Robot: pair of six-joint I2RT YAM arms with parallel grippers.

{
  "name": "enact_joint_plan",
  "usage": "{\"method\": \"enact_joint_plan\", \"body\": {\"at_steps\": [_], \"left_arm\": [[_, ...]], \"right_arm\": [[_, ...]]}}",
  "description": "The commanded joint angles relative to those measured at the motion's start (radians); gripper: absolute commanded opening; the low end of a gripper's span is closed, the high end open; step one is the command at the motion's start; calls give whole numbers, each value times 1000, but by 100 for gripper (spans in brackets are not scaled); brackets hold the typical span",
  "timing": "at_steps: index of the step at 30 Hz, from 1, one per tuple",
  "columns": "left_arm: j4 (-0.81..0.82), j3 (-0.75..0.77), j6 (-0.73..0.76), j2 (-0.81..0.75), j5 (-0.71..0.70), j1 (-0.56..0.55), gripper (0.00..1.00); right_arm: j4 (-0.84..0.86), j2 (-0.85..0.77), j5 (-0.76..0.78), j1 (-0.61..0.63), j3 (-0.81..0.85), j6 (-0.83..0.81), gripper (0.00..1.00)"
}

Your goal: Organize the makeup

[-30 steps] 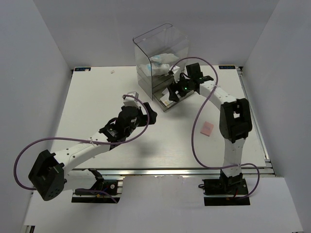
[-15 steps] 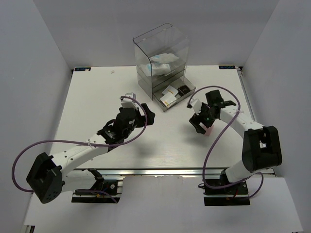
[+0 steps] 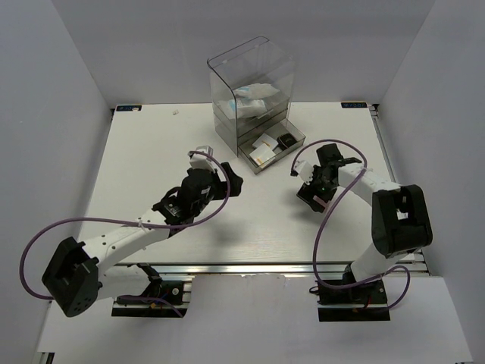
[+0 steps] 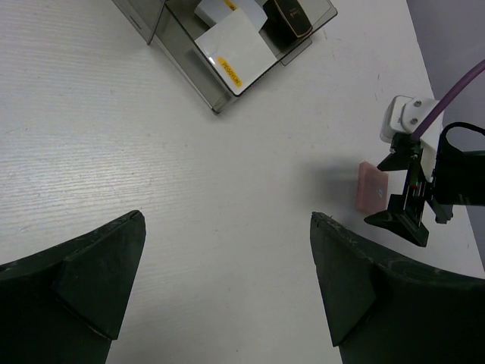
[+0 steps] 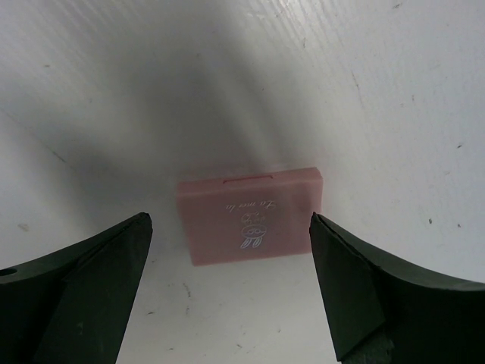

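Observation:
A pink square palette (image 5: 250, 216) with a white rabbit print lies flat on the white table. My right gripper (image 5: 229, 221) hovers just over it, open, with one finger on each side and neither touching it. In the left wrist view the same palette (image 4: 371, 187) shows beside the right gripper (image 4: 409, 205). The pulled-out bottom drawer (image 3: 282, 155) of the clear box holds white packets (image 4: 231, 45) and a black compact (image 4: 288, 15). My left gripper (image 3: 229, 177) is open and empty over bare table (image 4: 227, 217), left of the drawer.
The tall clear plastic drawer box (image 3: 250, 76) stands at the back middle, with more white packets (image 3: 254, 97) on an upper level. Purple cables loop off both arms. The table's right rail (image 3: 394, 182) runs close to the right arm.
My right arm has swung from the open drawer down and right to the pink palette, and now hovers over it. The left arm has hardly moved.

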Motion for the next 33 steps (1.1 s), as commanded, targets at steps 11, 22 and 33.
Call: {"method": "enact_joint_plan", "body": {"at_steps": [11, 22, 33], "left_arm": [[5, -27, -22, -58, -13, 3, 98], [-12, -24, -22, -72, -27, 3, 98], [-20, -9, -17, -69, -48, 5, 98]], "right_arm": [[-28, 95, -46, -57, 87, -77, 89], [-10, 129, -123, -57, 89, -34, 64], [182, 182, -287, -18, 450, 277, 14]]}}
